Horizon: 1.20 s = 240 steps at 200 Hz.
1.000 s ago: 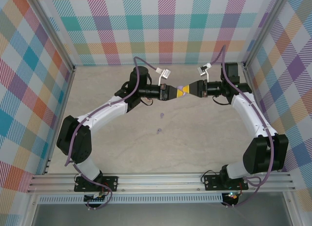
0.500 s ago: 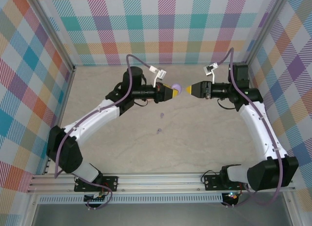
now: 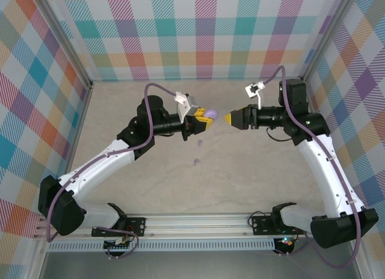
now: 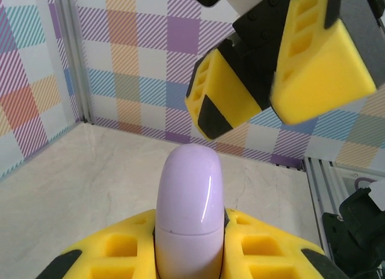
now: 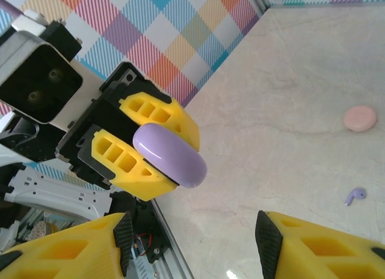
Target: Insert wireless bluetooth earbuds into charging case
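My left gripper [image 3: 203,118] is shut on a glossy lilac charging case [image 3: 209,115], held above the table with its lid closed. In the left wrist view the case [image 4: 189,183] stands up from between my yellow fingers [image 4: 264,243]. My right gripper [image 3: 230,118] hangs a short gap to the case's right, open and holding nothing; its own wrist view has the case [image 5: 171,154] ahead of its spread fingers [image 5: 66,249]. A tiny lilac earbud [image 5: 355,195] lies on the table below.
A pinkish round disc [image 5: 360,118] rests on the table near the earbud. From above, two tiny pale bits [image 3: 200,142] [image 3: 196,162] lie on the beige tabletop below the grippers. Checkered walls and metal posts [image 3: 90,86] enclose the table.
Both grippers met at the case a second ago. The right gripper has opened, let go and moved up. The left gripper has shifted slightly left and turned, keeping the case.
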Available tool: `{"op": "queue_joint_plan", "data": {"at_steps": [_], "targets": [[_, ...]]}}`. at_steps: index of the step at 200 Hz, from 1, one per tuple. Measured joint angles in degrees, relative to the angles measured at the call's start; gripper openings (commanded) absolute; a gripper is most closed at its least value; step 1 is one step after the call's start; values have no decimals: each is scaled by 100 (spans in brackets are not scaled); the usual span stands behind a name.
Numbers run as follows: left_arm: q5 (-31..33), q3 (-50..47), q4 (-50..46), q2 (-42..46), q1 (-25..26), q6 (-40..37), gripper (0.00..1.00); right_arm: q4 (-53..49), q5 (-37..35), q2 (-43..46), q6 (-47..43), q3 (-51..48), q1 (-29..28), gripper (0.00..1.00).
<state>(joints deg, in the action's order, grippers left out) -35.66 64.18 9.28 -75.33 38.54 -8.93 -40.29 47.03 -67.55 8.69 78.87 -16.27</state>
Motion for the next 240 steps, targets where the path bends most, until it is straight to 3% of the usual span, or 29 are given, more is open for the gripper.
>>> {"op": "queue_joint_plan", "data": {"at_steps": [66,240], "targets": [[-431,-96,413,-7,0,90,5,-203,-833,-125,-109,151,-516,58],[-688,-94,396,-299,-4,308,6,-238,-1650,-328,13,323,-649,58]]}}
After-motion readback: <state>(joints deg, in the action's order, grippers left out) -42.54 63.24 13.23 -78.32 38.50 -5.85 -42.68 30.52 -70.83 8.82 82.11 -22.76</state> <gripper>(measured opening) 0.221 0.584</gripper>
